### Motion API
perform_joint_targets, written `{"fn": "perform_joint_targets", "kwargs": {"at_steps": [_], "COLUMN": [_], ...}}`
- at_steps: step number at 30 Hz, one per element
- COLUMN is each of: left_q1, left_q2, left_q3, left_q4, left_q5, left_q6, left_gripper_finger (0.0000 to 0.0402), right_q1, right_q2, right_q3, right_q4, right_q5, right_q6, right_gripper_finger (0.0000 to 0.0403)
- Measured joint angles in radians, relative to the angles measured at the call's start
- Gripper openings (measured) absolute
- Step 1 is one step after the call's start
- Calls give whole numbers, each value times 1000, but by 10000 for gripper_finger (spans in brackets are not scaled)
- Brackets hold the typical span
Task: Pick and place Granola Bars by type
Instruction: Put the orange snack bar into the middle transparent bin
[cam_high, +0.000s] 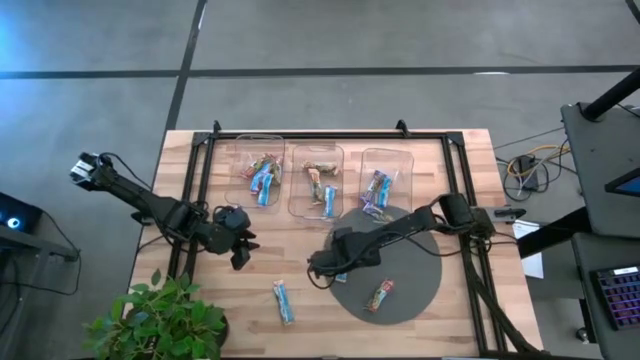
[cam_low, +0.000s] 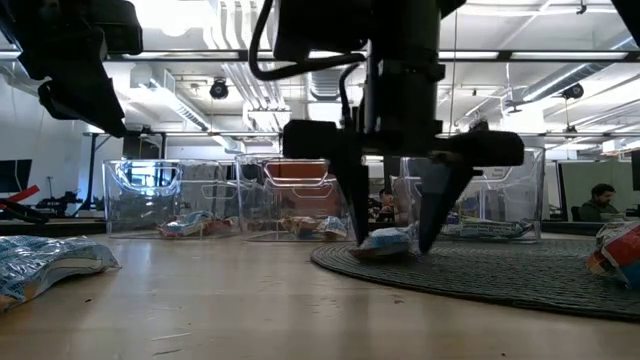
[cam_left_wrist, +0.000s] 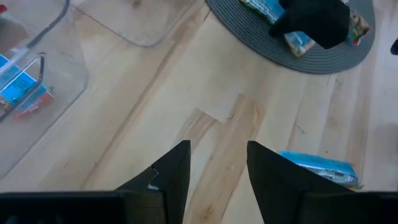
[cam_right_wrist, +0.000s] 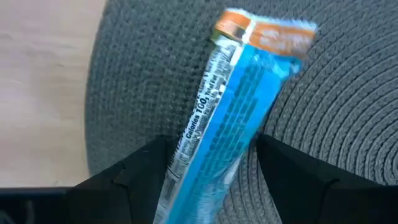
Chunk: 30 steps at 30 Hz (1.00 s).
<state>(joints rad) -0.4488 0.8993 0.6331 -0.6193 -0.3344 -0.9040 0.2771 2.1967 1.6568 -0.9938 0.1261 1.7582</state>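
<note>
A light blue granola bar (cam_right_wrist: 230, 118) lies flat on the round grey mat (cam_high: 420, 270). My right gripper (cam_low: 395, 235) points down over it, open. One finger stands on each long side of the bar, and their tips are close to the mat. I cannot tell whether they touch the wrapper. A tan bar (cam_high: 380, 295) lies on the mat's near part. Another light blue bar (cam_high: 284, 300) lies on the wood. My left gripper (cam_high: 240, 255) hangs open above bare wood at the table's left, with nothing between its fingers (cam_left_wrist: 177, 168).
Three clear bins (cam_high: 258, 150) (cam_high: 317, 200) (cam_high: 388, 158) stand in a row along the far side, each holding bars. A black frame (cam_high: 200, 190) runs around the table. A potted plant (cam_high: 160, 320) sits at the near left corner. Bare wood lies between the left bin and the mat.
</note>
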Motion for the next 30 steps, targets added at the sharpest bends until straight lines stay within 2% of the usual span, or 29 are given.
{"fn": "perform_joint_targets", "kwargs": {"at_steps": [4,7,15,18,21,27,30], "left_q1": [0,0,0,0,0,0,0], "left_q2": [0,0,0,0,0,0,0], "left_q3": [0,0,0,-2,-7,-52,-77], "left_q4": [-5,-5,-6,-6,0,36,53], "left_q5": [2,2,-1,-8,-8,-9,-5], "left_q6": [12,13,19,20,19,2,-32], "left_gripper_finger": [140,140,140,140,140,140,140], "right_q1": [0,0,4,18,32,7,-69], "right_q2": [-1,-1,-3,-19,-53,-97,-100], "right_q3": [-11,-10,36,93,174,373,448], "right_q4": [6,6,4,-5,-28,-101,-137], "right_q5": [0,1,11,95,198,419,432], "right_q6": [-7,-27,-90,-129,-159,-327,-412], "right_gripper_finger": [231,209,94,59,44,48,55]}}
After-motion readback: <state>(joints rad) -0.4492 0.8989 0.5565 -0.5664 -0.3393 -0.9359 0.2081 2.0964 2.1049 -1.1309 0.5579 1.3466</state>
